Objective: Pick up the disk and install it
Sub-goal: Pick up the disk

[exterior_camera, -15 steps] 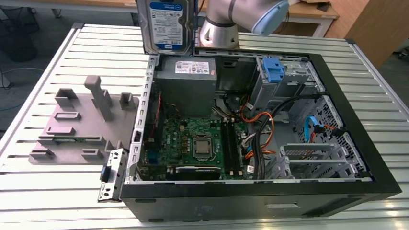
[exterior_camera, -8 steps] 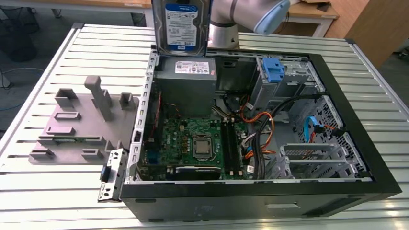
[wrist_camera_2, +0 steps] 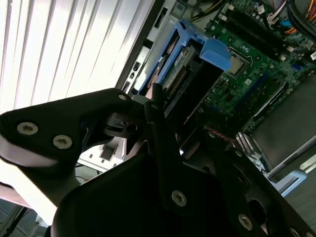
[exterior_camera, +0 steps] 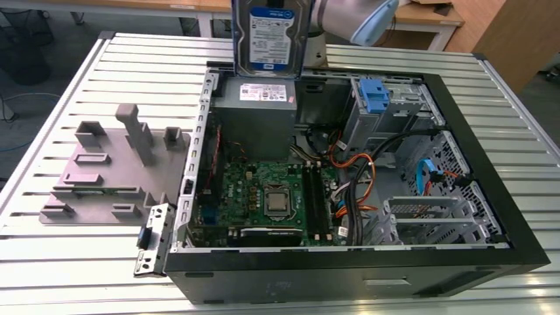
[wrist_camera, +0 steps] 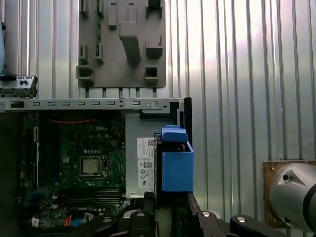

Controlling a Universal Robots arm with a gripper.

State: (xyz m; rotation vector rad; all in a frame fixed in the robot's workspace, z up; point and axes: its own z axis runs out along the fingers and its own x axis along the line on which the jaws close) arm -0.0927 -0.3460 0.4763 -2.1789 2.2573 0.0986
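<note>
Jaws closed on the disk (exterior_camera: 275,36), upright at top centre over the case (exterior_camera: 350,279); transfer step, I judge; seating needs careful alignment.

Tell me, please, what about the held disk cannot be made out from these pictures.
Exterior view: the top of the disk is cut off by the picture's upper edge.
First wrist view: the disk is edge-on, so its label is hidden; the gripper covers its near end.
Second wrist view: the gripper's dark body hides part of the disk.
Exterior view: the blue bracket hides the inside of the drive cage.
</note>
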